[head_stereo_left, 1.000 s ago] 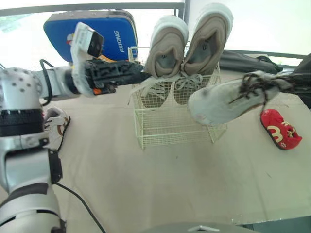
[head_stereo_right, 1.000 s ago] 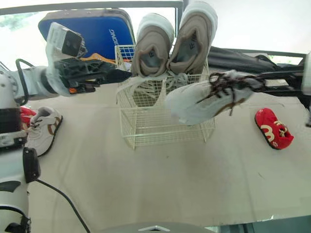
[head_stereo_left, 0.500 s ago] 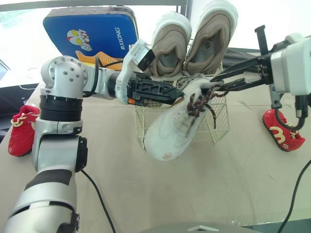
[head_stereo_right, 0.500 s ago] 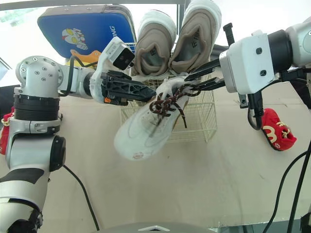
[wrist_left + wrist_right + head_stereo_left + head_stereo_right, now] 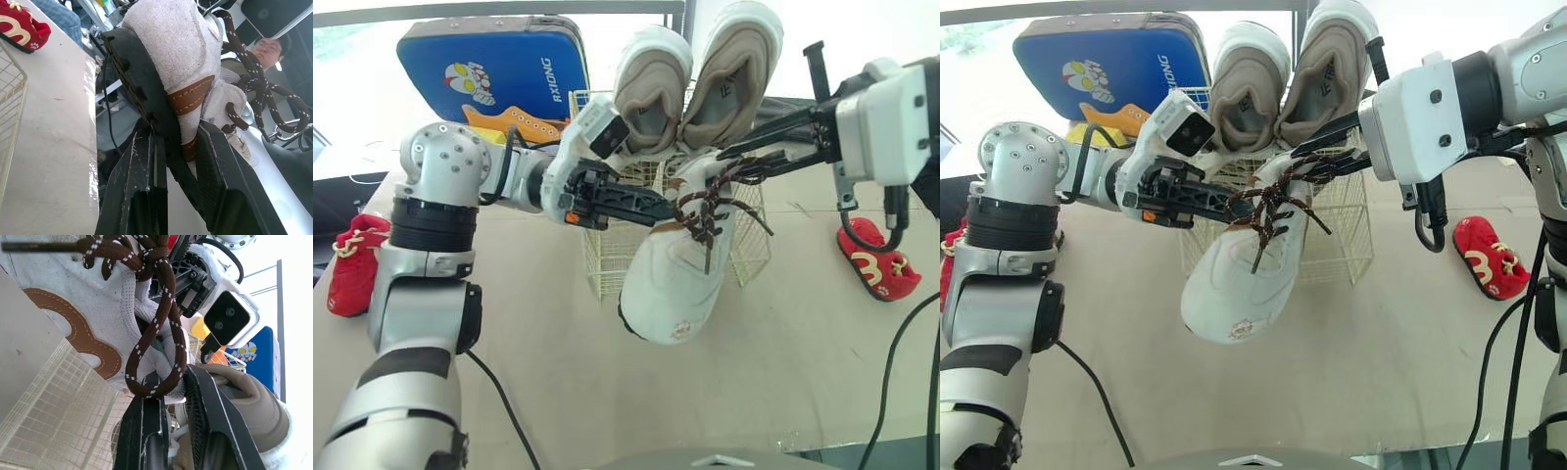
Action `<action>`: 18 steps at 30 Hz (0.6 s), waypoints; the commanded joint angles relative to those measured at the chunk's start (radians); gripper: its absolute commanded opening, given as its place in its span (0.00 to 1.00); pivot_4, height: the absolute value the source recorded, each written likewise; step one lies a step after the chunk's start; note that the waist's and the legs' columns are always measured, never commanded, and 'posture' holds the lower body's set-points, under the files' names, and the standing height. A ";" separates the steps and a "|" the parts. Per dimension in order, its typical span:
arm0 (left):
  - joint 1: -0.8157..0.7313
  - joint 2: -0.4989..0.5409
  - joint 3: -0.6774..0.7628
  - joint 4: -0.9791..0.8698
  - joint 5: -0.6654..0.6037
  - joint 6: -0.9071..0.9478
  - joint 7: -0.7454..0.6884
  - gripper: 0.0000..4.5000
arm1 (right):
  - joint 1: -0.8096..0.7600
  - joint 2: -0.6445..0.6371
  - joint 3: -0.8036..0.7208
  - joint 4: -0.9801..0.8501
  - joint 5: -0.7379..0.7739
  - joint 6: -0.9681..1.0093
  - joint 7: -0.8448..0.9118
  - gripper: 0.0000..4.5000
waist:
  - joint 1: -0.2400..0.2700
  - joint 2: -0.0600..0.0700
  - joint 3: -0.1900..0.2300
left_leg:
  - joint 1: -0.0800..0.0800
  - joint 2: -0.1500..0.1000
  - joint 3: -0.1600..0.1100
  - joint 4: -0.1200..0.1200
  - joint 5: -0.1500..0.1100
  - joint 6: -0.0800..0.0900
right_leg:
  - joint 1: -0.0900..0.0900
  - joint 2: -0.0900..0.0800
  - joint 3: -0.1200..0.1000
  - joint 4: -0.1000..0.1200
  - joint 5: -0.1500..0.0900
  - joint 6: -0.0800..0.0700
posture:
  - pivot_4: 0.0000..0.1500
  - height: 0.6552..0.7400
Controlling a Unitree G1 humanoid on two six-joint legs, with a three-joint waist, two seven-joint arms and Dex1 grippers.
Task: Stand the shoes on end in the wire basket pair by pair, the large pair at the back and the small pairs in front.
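Observation:
A white shoe (image 5: 671, 284) with brown laces hangs toe down in front of the wire basket (image 5: 599, 266). My left gripper (image 5: 658, 210) reaches in from the left and is shut on the shoe's side; in the left wrist view its fingers (image 5: 142, 186) clamp the black sole and the shoe's side. My right gripper (image 5: 729, 157) comes from the right and is shut on the heel collar at the shoe's top. A large beige pair (image 5: 651, 88) stands on end at the back of the basket.
One small red shoe (image 5: 876, 259) lies on the table to the right of the basket, another red shoe (image 5: 350, 264) at the far left. A blue case (image 5: 494, 69) leans behind the basket. A person (image 5: 266, 46) sits beyond the table.
The white shoe has swung from slanting left to hanging nearly straight down. My left gripper has closed on its side. The right gripper keeps its hold on the heel.

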 commanded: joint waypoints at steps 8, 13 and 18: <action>0.230 0.006 0.349 -0.209 -0.069 -0.113 0.222 0.11 | 0.056 -0.060 -0.147 -0.009 0.153 0.399 -0.129 0.89 | 0.007 0.000 0.000 | -0.002 0.000 -0.002 0.000 0.000 0.000 | -0.001 -0.005 0.001 -0.001 0.002 -0.003 | 1.00 1.00; 0.303 -0.008 0.447 -0.304 -0.039 -0.276 0.244 0.11 | 0.217 -0.056 -0.346 -0.050 0.559 0.957 -0.332 1.00 | 0.024 -0.002 -0.003 | -0.004 0.001 -0.004 -0.001 -0.001 -0.003 | -0.003 -0.006 -0.001 -0.002 0.003 -0.005 | 1.00 1.00; 0.306 -0.013 0.426 -0.396 0.006 -0.392 0.225 0.11 | 0.293 0.093 -0.427 -0.051 0.812 1.197 -0.605 1.00 | 0.028 -0.003 -0.004 | -0.006 0.000 -0.002 0.001 -0.001 -0.003 | -0.003 -0.007 0.000 -0.002 0.003 -0.011 | 1.00 1.00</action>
